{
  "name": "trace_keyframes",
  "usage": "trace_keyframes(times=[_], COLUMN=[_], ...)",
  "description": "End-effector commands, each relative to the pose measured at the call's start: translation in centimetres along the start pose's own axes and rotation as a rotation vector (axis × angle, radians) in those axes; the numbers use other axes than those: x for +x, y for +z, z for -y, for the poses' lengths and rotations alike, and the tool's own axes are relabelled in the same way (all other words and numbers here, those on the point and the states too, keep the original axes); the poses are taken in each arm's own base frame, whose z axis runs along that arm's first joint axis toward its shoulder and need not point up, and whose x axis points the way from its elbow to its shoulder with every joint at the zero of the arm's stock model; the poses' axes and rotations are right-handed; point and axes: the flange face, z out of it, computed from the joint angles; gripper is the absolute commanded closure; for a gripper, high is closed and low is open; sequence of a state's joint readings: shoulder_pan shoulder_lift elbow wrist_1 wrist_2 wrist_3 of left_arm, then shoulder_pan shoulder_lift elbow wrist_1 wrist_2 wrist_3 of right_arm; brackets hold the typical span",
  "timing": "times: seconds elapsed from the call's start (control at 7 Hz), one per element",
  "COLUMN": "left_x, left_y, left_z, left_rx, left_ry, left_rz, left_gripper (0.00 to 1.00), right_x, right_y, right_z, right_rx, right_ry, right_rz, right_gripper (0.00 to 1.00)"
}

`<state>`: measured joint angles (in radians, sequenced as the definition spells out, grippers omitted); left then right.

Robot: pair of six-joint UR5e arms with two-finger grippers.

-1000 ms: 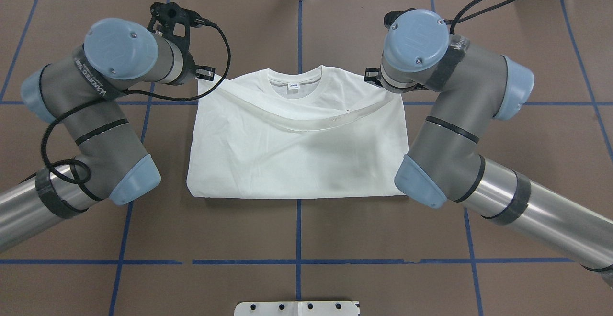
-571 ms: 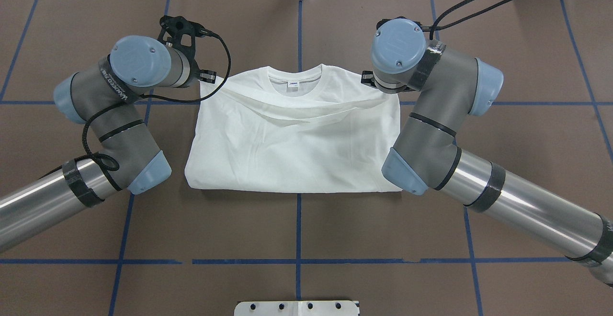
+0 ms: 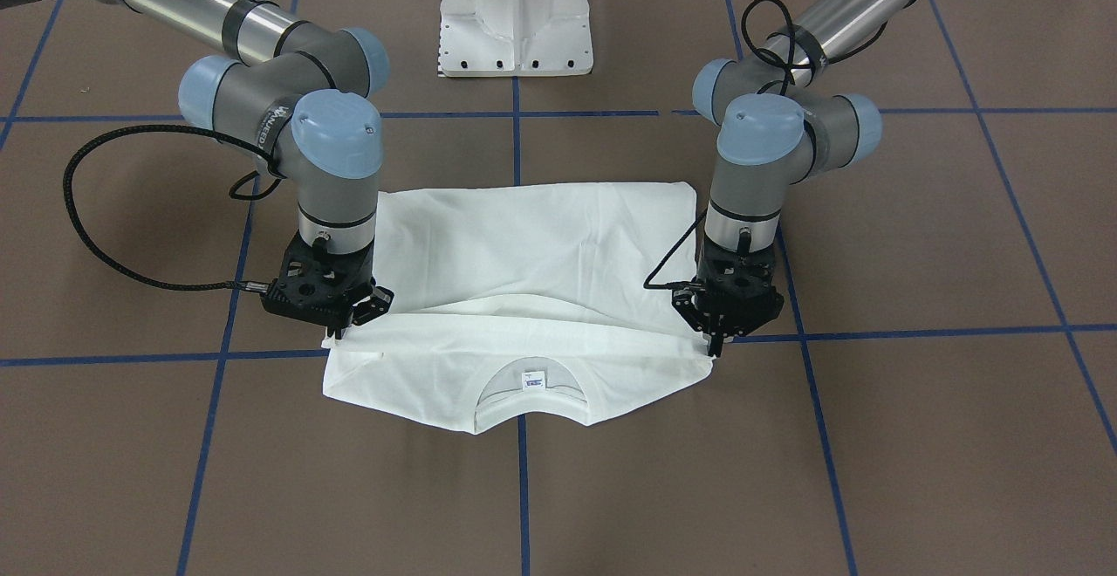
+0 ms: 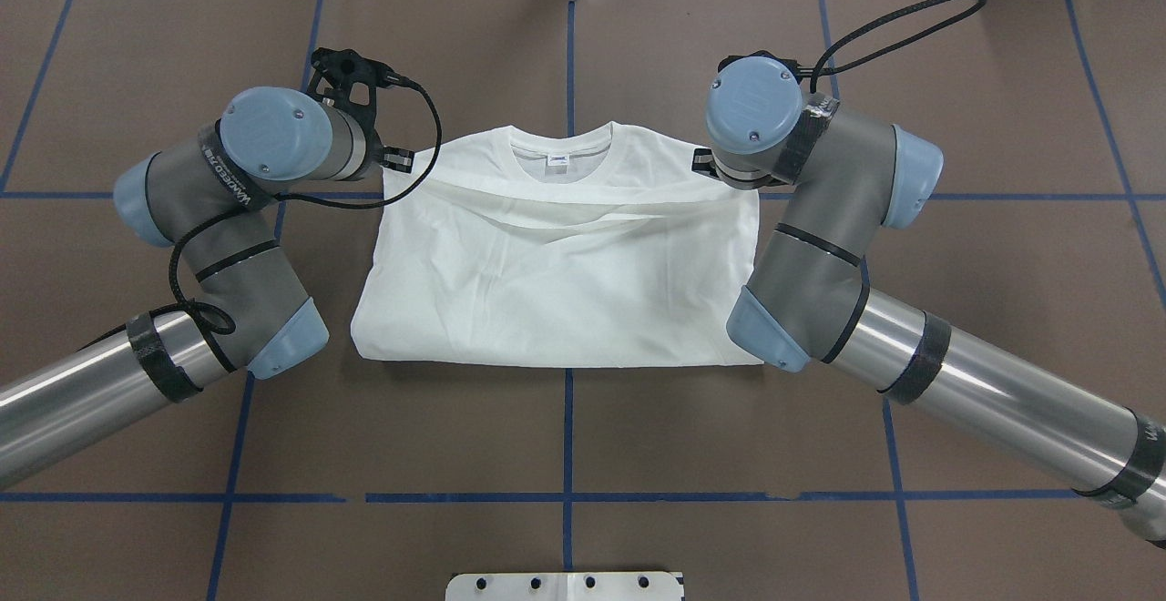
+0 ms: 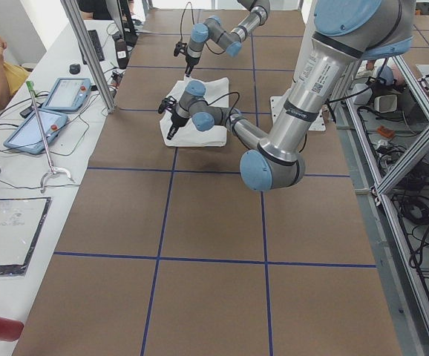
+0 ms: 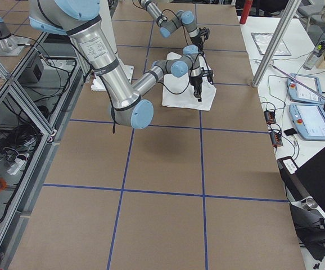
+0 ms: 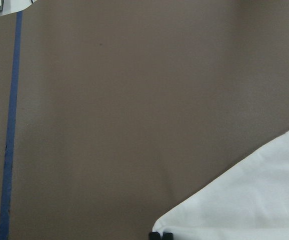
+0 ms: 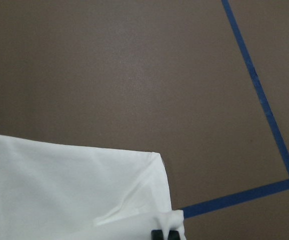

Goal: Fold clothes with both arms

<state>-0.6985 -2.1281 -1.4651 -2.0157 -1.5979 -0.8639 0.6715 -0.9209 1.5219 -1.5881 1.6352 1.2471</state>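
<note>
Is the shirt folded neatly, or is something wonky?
A little wonky. The T-shirt's folded-over edge sags and wrinkles in the middle below the collar instead of lying straight between the left claw and the right claw. Nothing looks torn or spilled.

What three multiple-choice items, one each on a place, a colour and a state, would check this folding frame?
1. Where does the collar of the T-shirt lie?
A) on the side far from the robot's base
B) on the side next to the base
C) hidden under a fold

2. What colour are the tape lines on the table?
A) red
B) blue
C) yellow

3. How are the left gripper and the right gripper?
A) open, above the cloth
B) shut on the T-shirt
C) out of every view

Key: 1 A, the front-facing view shows the collar opposite the base. 2 B, blue lines cross the brown table. 3 B, each wrist view shows fingertips together on white cloth.
</note>
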Motion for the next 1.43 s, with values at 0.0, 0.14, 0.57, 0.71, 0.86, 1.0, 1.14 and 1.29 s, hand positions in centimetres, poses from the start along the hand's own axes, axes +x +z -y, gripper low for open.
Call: trace_keyframes(times=[0.0,0.14,0.57,0.71,0.86,1.0,1.14,1.29], left_x=[-0.1,0.0,-0.8,-1.0,1.0,1.2,0.5,1.3], left_y=[-0.1,-0.3,-6.0,-8.0,-8.4,-7.3,-7.0,-6.8], left_z=[-0.2,0.0,-2.6,-5.2,-10.0,-13.9,-16.0,-17.2], left_rx=[-0.001,0.001,-0.039,-0.055,-0.103,-0.127,-0.121,-0.119], left_ry=[0.004,0.003,0.077,0.053,0.017,0.010,-0.004,-0.009], left_rz=[-0.002,-0.008,-0.157,-0.191,-0.235,-0.268,-0.296,-0.293], left_gripper=[1.00,1.00,0.00,0.00,0.00,0.00,0.00,0.05], right_x=[0.3,0.4,0.9,1.1,2.0,2.1,2.3,2.3], right_y=[-0.2,-0.4,-2.3,-2.9,-3.4,-3.7,-3.3,-3.3], right_z=[0.6,0.9,2.0,1.9,1.5,1.5,1.3,1.2], right_rx=[0.006,0.009,0.018,0.023,0.026,0.029,0.026,0.025], right_ry=[0.005,0.001,-0.045,-0.048,-0.051,-0.051,-0.052,-0.053], right_rz=[0.001,0.003,0.039,0.051,0.062,0.066,0.060,0.060], right_gripper=[0.84,0.71,0.00,0.00,0.00,0.00,0.00,0.00])
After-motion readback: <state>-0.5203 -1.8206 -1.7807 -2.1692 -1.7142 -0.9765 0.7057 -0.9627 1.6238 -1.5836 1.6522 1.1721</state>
